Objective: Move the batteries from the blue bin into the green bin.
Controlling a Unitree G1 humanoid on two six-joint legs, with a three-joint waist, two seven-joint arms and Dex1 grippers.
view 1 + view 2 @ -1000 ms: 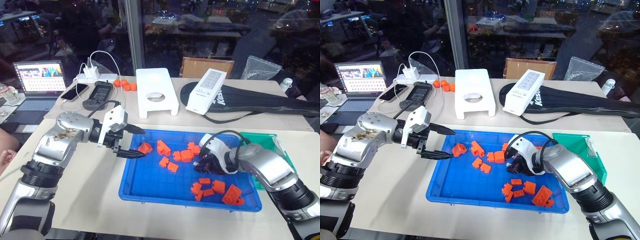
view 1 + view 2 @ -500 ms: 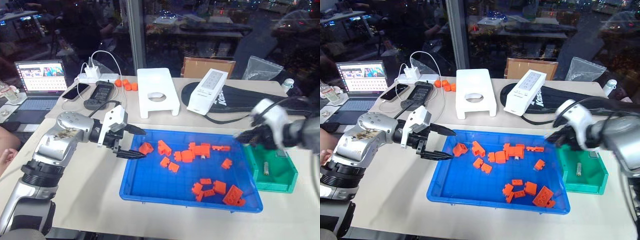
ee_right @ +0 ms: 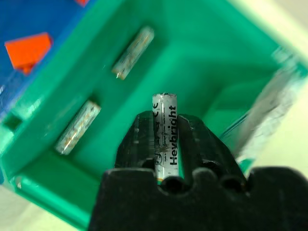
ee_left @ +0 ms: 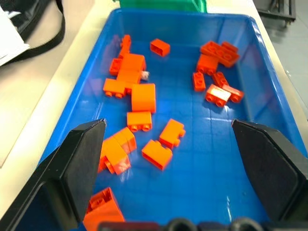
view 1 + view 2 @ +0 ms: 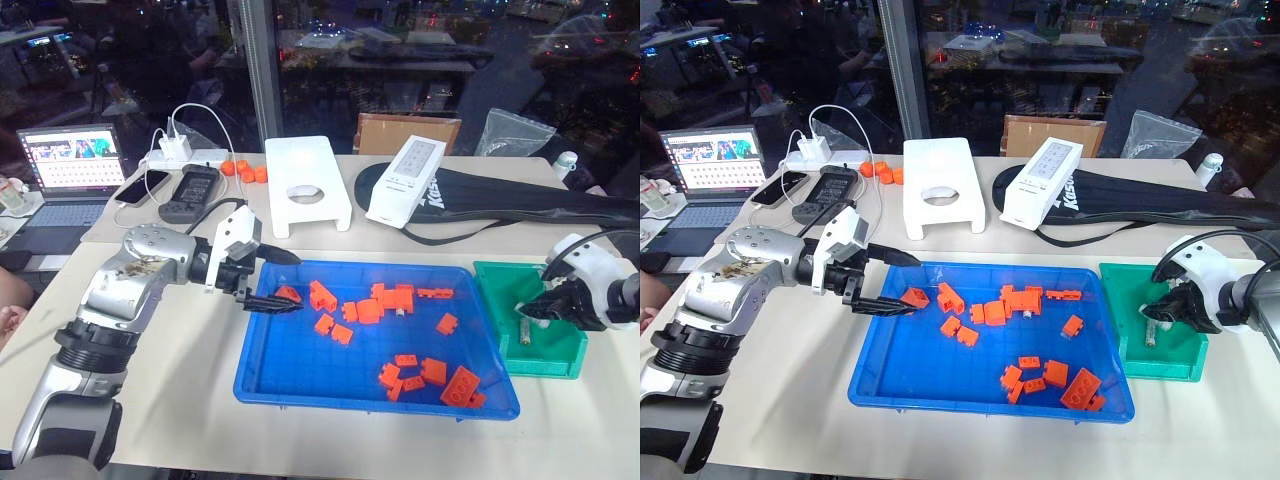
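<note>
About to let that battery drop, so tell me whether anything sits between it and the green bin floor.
Nothing visible does. The right gripper holds a battery over the green bin. Two batteries already lie in it, off to one side, and bare green floor shows beyond the held one.

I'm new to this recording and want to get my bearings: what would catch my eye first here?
The big blue bin in mid-table, strewn with orange bricks, stands out first. To its right, the right pincer hangs over the small green bin with a battery between its fingers, above two more batteries lying inside. The left pincer is open over the blue bin's left end.
</note>
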